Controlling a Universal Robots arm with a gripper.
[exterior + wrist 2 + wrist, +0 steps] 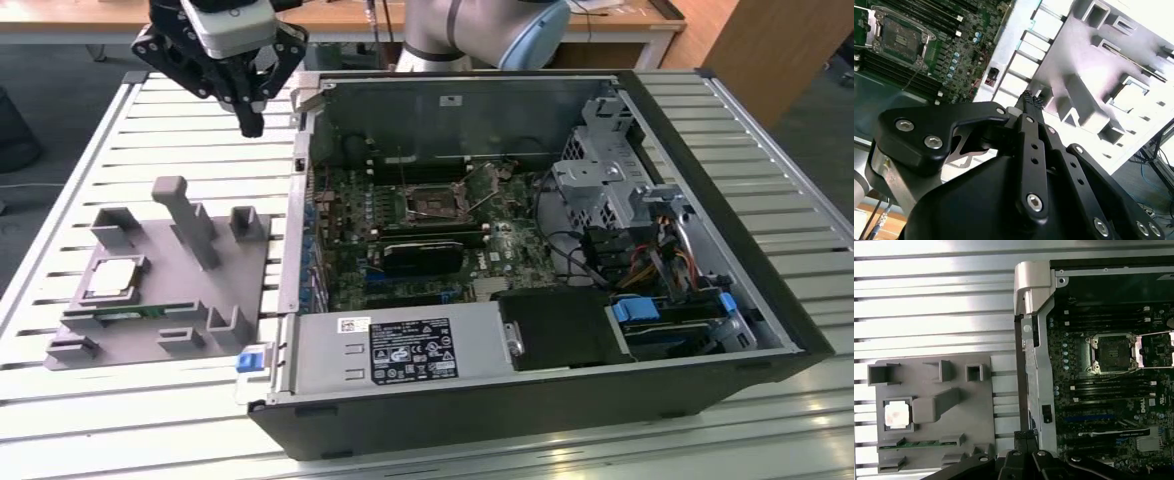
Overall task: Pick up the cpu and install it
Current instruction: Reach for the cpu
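- The hand (250,127) is hanging over the slatted counter (80,140), between the grey holder (171,295) and the open computer case (534,425). Its fingers are pressed together and pinching nothing.
- The cpu (115,277) is lying flat, shiny top up, in a square pocket of the holder, well apart from the hand. As I judge it, the pocket's low walls are keeping the chip from sliding and holding it level for a grasp from above.
- The holder is also carrying a green memory stick (127,312), which is sitting in a slot just beside the cpu.
- The case is lying on its side with the cover off, so the motherboard (350,200) is facing upward and is reachable from overhead.
- In the first wrist view the socket (1114,352) is sitting bare, with its retention frame (1154,347) swung open to one side. I take it that it is waiting for the chip, so nothing is installed yet.
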